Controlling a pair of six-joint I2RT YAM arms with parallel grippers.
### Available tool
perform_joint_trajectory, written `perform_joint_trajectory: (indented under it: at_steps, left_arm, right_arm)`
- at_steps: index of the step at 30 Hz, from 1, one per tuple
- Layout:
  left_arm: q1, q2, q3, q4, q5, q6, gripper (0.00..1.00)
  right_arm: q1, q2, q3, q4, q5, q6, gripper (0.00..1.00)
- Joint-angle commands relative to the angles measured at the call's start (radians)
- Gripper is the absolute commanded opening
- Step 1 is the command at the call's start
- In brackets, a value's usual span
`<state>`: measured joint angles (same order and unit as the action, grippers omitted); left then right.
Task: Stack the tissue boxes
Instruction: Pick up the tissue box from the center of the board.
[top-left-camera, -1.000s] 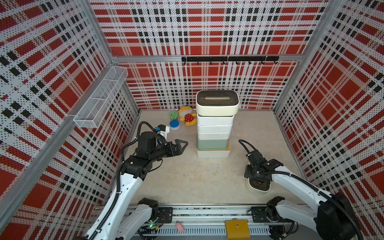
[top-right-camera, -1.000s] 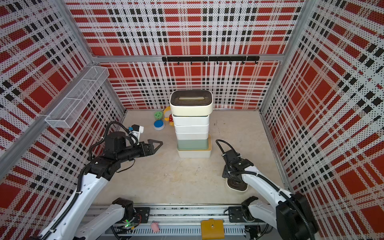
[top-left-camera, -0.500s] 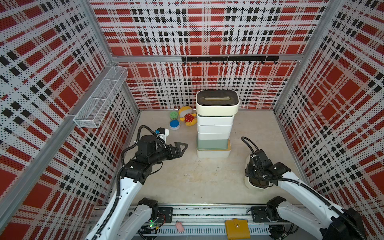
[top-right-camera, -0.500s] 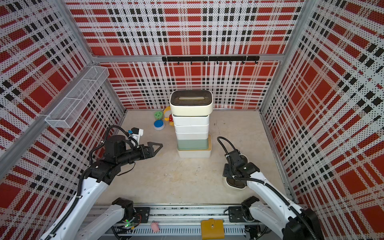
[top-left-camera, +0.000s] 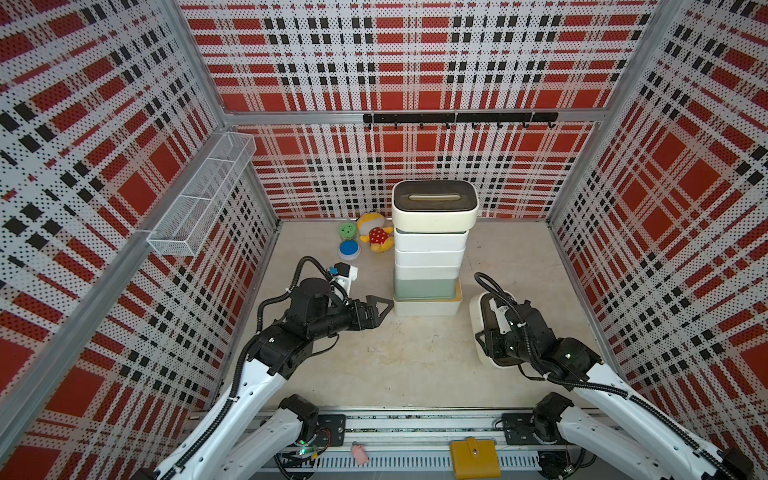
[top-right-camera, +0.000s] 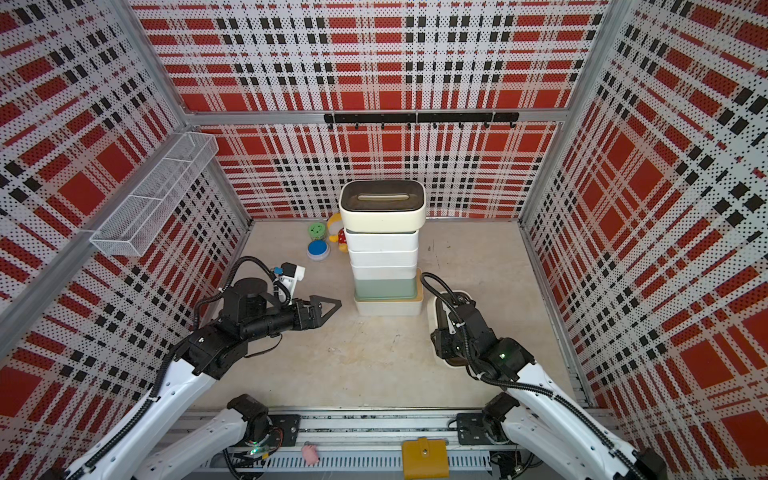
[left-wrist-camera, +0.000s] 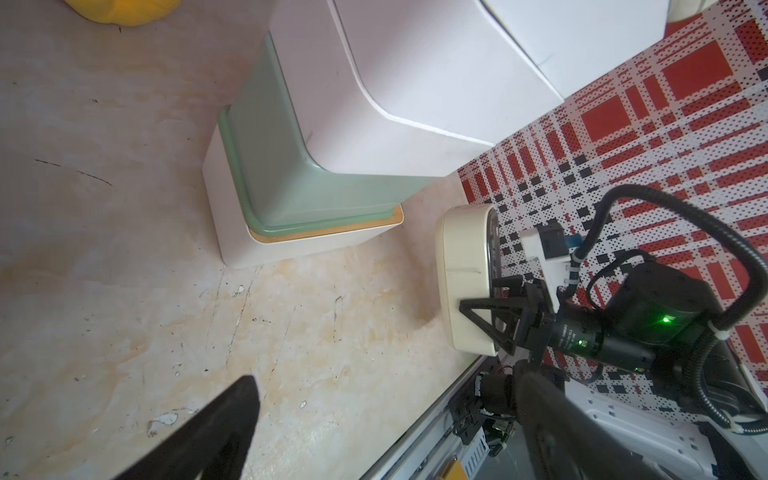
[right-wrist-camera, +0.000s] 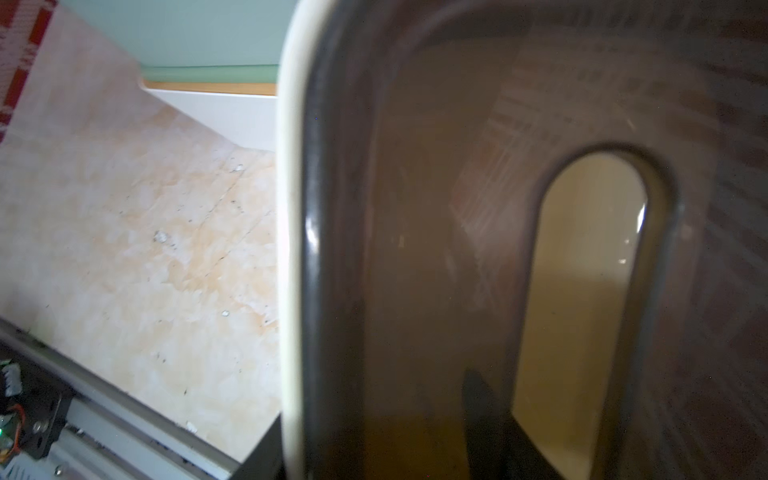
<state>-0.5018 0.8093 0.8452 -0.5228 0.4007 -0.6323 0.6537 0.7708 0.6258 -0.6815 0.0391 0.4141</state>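
Right claw (left-wrist-camera: 492, 301) grips cream tissue box (left-wrist-camera: 461, 257), beside the stack (top-left-camera: 428, 257).

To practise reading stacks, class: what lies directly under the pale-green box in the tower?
A white box with a bamboo lid, standing on the floor. Only the lid's edge shows; its slot is covered by the pale-green box.

We are cataloguing: plaid perforated walls (top-left-camera: 415, 62), red, black and white, enclosing three sides; mottled beige floor (top-left-camera: 415, 365), scuffed; white wire basket (top-left-camera: 203, 203) hanging on the left wall; black hook rail (top-left-camera: 457, 118) crossing the back wall.
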Motion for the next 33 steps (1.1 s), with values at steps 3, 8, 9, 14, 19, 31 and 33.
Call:
perform_joint_trajectory:
  at_steps: [3, 8, 9, 14, 19, 31, 33]
  left_arm:
    - [-0.057, 0.006, 0.013, 0.017, -0.052, -0.038, 0.99]
    - [-0.101, 0.033, 0.031, -0.005, -0.059, -0.037, 0.99]
    - [-0.112, 0.040, 0.032, -0.005, -0.063, -0.037, 0.99]
    - [-0.175, 0.090, 0.060, -0.005, -0.081, -0.035, 1.00]
    - [-0.231, 0.156, 0.101, 0.034, -0.083, -0.046, 0.99]
    - [-0.288, 0.344, 0.182, 0.099, -0.047, -0.051, 0.99]
    - [-0.286, 0.369, 0.188, 0.098, -0.037, -0.046, 0.99]
  right_arm:
    - [0.119, 0.016, 0.041, 0.191, 0.028, -0.159, 0.41]
    - [0.214, 0.015, 0.023, 0.267, 0.066, -0.215, 0.40]
    - [0.223, 0.017, 0.020, 0.279, 0.059, -0.218, 0.40]
    - [0.272, 0.037, 0.012, 0.321, 0.039, -0.259, 0.40]
    - [0.310, 0.054, 0.016, 0.353, 0.014, -0.310, 0.40]
    - [0.342, 0.055, 0.026, 0.380, -0.033, -0.334, 0.39]
    - [0.341, 0.040, 0.019, 0.392, -0.041, -0.332, 0.39]
